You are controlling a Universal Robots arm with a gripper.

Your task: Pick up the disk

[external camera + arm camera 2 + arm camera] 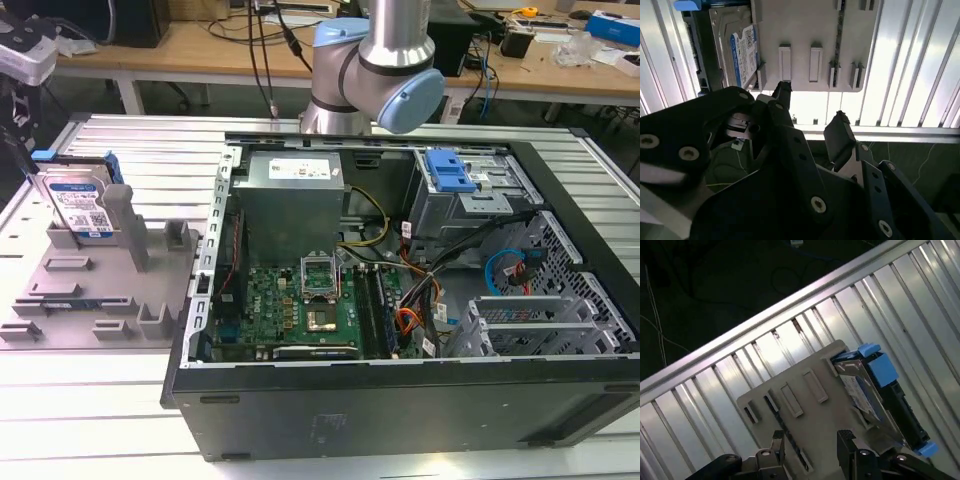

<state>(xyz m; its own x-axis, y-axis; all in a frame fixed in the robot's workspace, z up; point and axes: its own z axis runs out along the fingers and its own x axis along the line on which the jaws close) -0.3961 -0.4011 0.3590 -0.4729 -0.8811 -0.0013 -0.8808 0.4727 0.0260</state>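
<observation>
I see the disk (82, 208) on edge in the grey holder tray (100, 275), exterior view's left, presumably slotted upright for easy grasping. My gripper (811, 104) hovers apart from it, jaws wide, empty.

The disk (82, 207) is seen standing on edge, label showing, slotted into the far end of a grey tray (100, 300). The tray is laid flat on the ribbed metal desk (90, 400), near the desk's edge on the exterior view's left. An open computer case (400, 420) is set just beside the tray, with a green circuit board (290, 310) and a grey power supply (290, 200) exposed. The arm (385, 60) is seen beyond the case, at the desk's far edge.
</observation>
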